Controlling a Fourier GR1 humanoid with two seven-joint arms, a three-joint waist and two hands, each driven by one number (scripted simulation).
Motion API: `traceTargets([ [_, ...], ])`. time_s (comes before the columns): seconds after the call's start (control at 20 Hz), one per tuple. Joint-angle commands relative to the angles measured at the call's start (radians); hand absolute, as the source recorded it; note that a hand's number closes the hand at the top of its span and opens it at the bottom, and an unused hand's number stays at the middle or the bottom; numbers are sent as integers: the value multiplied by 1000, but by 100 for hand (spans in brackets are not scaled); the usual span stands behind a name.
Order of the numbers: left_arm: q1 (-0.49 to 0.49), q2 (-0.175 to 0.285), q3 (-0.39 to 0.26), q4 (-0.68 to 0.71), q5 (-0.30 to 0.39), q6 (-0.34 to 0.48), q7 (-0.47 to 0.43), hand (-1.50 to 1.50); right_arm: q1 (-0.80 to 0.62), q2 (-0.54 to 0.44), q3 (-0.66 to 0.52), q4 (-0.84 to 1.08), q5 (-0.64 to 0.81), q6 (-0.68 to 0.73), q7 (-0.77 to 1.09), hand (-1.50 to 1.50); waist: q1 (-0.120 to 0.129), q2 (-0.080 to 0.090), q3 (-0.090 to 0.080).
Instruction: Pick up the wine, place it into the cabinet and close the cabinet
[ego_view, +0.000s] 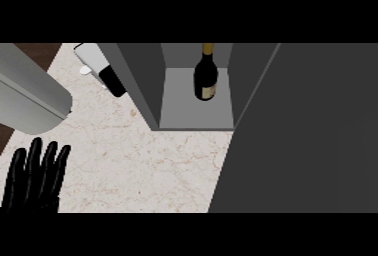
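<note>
1. Dark glass wine bottle (206, 75), gold-topped with a pale label, stands upright inside the open, smooth grey cabinet (193, 112).
2. Black left hand (33, 180) rests by the speckled marble desk (148, 160), fingers straight, empty.

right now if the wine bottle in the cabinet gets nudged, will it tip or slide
The wine bottle stands upright on the cabinet shelf, tall with a narrow base, so a push high would probably tip it. Once down, its round body would likely roll. It looks like smooth glass, so probably rigid, slippery and breakable.
</note>
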Motion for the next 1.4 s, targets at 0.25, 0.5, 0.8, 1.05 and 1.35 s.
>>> traceTargets([
  [0.25, 107, 89, 217, 5, 129, -165, 8, -150, -15, 1, 284, -164, 91, -50, 89, 150, -2, -3, -1],
  [0.5, 113, 91, 274, 63, 149, -237, 0, -150, -102, 2, 474, -52, 216, -226, 46, 150, -1, -3, -3],
  [0.8, 127, 128, 338, 55, 187, -286, 35, -150, -137, -1, 530, 8, 272, -340, -24, 150, 1, -7, -3],
  [1.05, 110, 145, 384, 67, 225, -325, 63, -150, -237, -3, 495, 96, 296, -391, -75, 150, 12, -5, -4],
  [1.35, 133, 130, 387, 34, 243, -362, 86, -150, -439, -3, 509, 181, 358, -598, -31, 150, 25, -4, -4],
])
